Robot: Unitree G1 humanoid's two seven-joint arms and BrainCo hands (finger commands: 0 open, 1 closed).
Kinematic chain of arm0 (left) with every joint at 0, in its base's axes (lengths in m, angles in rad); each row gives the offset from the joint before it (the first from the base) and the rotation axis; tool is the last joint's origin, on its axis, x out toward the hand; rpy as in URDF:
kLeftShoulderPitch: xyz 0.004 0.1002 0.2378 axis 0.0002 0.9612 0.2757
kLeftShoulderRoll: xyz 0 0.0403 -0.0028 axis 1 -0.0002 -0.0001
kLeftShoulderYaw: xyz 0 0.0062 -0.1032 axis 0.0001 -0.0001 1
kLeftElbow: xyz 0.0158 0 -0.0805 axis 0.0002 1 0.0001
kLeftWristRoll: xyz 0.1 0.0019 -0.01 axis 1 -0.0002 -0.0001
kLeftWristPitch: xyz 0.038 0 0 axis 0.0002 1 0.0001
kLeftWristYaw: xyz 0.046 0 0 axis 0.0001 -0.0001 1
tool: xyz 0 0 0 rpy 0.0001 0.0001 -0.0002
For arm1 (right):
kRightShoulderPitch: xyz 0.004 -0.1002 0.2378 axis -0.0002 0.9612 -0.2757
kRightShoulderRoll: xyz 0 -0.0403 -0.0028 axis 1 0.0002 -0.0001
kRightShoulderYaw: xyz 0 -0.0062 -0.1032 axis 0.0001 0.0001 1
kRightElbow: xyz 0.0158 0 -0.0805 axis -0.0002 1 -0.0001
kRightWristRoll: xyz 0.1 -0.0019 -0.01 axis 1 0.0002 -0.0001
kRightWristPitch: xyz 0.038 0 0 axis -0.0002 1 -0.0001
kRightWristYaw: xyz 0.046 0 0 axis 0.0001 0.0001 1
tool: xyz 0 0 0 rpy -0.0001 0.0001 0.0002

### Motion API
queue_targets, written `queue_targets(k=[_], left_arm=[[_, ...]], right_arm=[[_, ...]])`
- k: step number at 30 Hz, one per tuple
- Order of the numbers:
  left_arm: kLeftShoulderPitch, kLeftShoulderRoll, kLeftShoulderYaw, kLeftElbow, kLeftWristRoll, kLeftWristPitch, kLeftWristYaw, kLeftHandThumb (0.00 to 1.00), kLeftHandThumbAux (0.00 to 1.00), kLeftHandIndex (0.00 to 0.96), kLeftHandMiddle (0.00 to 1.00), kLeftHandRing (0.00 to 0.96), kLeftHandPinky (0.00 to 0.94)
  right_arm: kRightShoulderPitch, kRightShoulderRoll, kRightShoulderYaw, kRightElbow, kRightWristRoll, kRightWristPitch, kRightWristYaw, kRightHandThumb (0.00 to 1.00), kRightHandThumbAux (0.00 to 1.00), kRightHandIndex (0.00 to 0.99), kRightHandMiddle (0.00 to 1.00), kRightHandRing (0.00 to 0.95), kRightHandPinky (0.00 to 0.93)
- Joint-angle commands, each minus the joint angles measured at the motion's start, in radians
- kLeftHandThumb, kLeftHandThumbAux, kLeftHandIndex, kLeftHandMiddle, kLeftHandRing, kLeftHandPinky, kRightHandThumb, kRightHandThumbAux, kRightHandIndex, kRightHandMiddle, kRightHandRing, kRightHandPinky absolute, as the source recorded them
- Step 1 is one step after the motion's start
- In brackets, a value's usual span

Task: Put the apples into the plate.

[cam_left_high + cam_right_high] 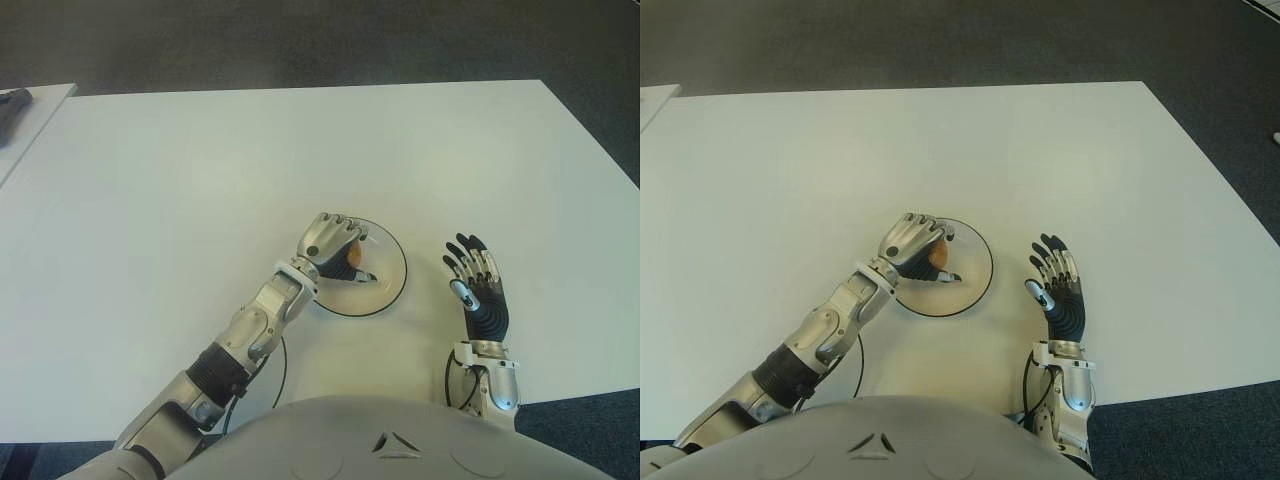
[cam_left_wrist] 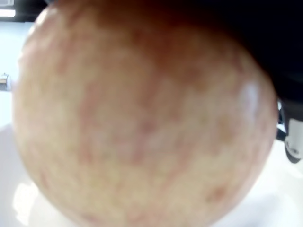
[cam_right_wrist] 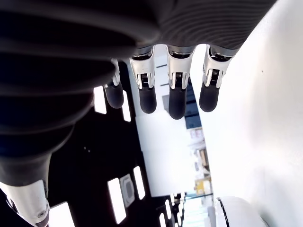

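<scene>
One apple: a single yellow-red apple (image 1: pixel 352 256) shows, gripped in the left hand (image 1: pixel 332 245) directly over the plate (image 1: pixel 388 283); only a sliver of it peeks out from under the fingers in the eye views.
Apple close up: in the left wrist view the apple (image 2: pixel 142 118) fills nearly the whole picture, pale yellow with reddish streaks and a small shine on one side.
Left hand: reaches in from the robot's left, knuckles up, fingers (image 1: pixel 342 226) curled down around the apple and clamped on it, thumb tucked beneath toward the plate's middle.
Contact with plate: whether the apple touches the plate's surface cannot be told; the hand covers that spot.
Plate: round, white with a thin dark rim, lying flat on the table (image 1: pixel 300 150) near the robot's edge; its left part is hidden by the hand.
Right hand: shows just to the right of the plate (image 1: pixel 1065 290), apart from it, palm up, holding nothing.
Right fingers: straight and spread slightly apart; the right wrist view shows the fingertips (image 3: pixel 176 101) extended side by side with gaps between them.
Table: white, broad.
Second table: a corner of another white surface (image 1: pixel 35 105) sits at the far left with a dark object (image 1: pixel 12 105) on it, too cut off to name.
</scene>
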Motion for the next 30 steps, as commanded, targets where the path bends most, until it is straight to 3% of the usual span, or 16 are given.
queue_targets(k=[1, 3, 4, 6, 9, 17, 30], left_arm=[[0.014, 0.003, 0.013, -0.004, -0.064, -0.008, -0.039, 0.678, 0.64, 0.36, 0.427, 0.482, 0.473], [0.015, 0.008, 0.011, -0.009, -0.072, -0.003, -0.051, 0.476, 0.532, 0.225, 0.269, 0.289, 0.311], [0.014, 0.012, 0.008, -0.011, -0.069, 0.001, -0.058, 0.445, 0.517, 0.203, 0.242, 0.257, 0.285], [0.012, 0.018, 0.003, -0.014, -0.061, 0.006, -0.068, 0.293, 0.454, 0.107, 0.116, 0.113, 0.135], [0.011, 0.022, 0.0, -0.016, -0.056, 0.007, -0.071, 0.206, 0.409, 0.045, 0.04, 0.037, 0.044], [0.011, 0.036, -0.001, -0.011, -0.068, -0.03, -0.031, 0.1, 0.276, 0.002, 0.002, 0.001, 0.002], [0.01, 0.042, 0.008, -0.001, -0.09, -0.062, 0.006, 0.072, 0.236, 0.0, 0.0, 0.0, 0.0]], right_arm=[[0.014, 0.006, 0.004, 0.018, 0.002, 0.039, -0.003, 0.279, 0.646, 0.113, 0.15, 0.152, 0.177], [0.014, 0.005, 0.004, 0.018, 0.002, 0.041, -0.003, 0.278, 0.644, 0.112, 0.149, 0.15, 0.174], [0.014, 0.005, 0.005, 0.018, 0.0, 0.042, -0.003, 0.277, 0.644, 0.112, 0.148, 0.149, 0.173], [0.014, 0.004, 0.005, 0.017, -0.002, 0.043, -0.004, 0.272, 0.643, 0.109, 0.147, 0.147, 0.171], [0.013, 0.004, 0.005, 0.018, -0.004, 0.044, -0.006, 0.269, 0.644, 0.108, 0.146, 0.147, 0.173], [0.011, -0.001, 0.007, 0.022, -0.01, 0.046, -0.003, 0.245, 0.649, 0.094, 0.129, 0.131, 0.154], [0.007, -0.002, 0.004, 0.03, -0.034, 0.036, -0.015, 0.212, 0.652, 0.084, 0.121, 0.125, 0.149]])
